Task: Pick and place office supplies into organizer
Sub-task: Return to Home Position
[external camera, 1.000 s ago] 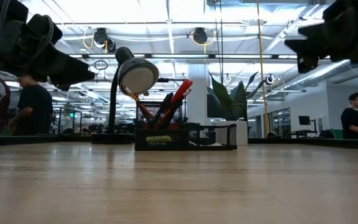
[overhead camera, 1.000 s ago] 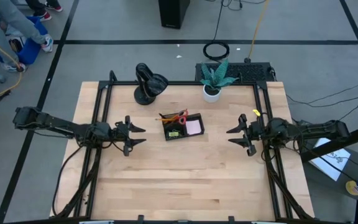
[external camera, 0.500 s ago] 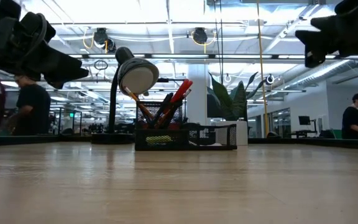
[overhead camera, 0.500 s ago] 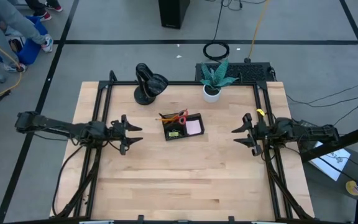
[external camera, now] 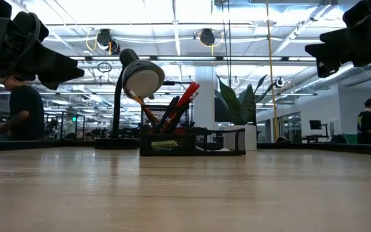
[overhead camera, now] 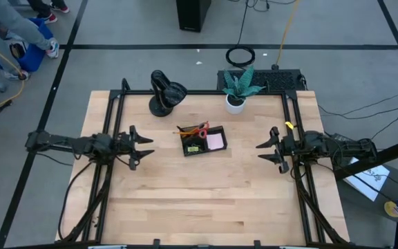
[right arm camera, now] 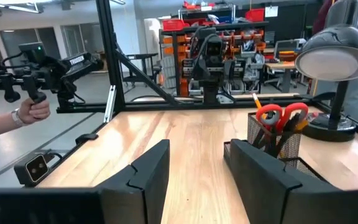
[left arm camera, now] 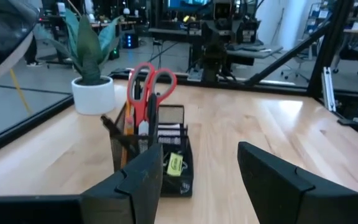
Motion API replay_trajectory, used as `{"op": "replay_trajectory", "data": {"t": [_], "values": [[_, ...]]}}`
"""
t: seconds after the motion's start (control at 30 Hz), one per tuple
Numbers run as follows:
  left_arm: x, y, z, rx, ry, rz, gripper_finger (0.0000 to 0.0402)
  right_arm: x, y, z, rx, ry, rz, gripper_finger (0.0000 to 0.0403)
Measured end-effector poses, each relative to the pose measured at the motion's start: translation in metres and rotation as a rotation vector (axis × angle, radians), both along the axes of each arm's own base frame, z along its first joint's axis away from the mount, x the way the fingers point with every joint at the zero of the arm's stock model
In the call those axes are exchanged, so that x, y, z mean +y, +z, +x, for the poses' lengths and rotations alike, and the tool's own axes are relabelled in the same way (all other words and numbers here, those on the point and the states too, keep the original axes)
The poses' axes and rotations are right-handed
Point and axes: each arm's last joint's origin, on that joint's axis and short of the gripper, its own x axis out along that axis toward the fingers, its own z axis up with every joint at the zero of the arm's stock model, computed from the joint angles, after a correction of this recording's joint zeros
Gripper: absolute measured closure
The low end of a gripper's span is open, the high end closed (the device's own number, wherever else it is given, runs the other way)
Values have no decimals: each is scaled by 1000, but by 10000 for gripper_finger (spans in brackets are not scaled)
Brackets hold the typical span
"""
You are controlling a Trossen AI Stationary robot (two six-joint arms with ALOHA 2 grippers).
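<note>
Either side of the organizer [overhead camera: 203,140], my left gripper [overhead camera: 146,146] and right gripper [overhead camera: 261,151] hang spread and empty, well apart from it. Scissors [overhead camera: 200,130] and pad [overhead camera: 215,141] sit inside. Risk: a low sweep toward the organizer would tip the upright scissors out.
</note>
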Motion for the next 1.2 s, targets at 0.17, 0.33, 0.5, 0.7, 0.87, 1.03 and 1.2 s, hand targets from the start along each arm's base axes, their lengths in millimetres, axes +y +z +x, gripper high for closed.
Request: {"op": "replay_trajectory", "data": {"t": [0.17,0.33,0.5,0.7,0.87,1.03,1.2], "values": [[0,2,-4,-18,-9,6,190,0,-1,0,13,0,-13,243],[1,3,-5,-33,-4,18,190,0,-5,0,41,1,-52,243],[1,3,-5,-37,16,-7,190,0,-6,0,52,1,-71,243],[1,4,-5,-48,17,-12,190,0,-7,0,60,1,-83,243],[1,4,-5,-48,17,-12,190,0,-7,0,64,1,-68,243],[1,4,-5,-49,18,-14,190,0,-7,0,65,1,-67,243],[1,4,-5,-49,18,-14,190,0,-7,0,66,1,-67,243]]}}
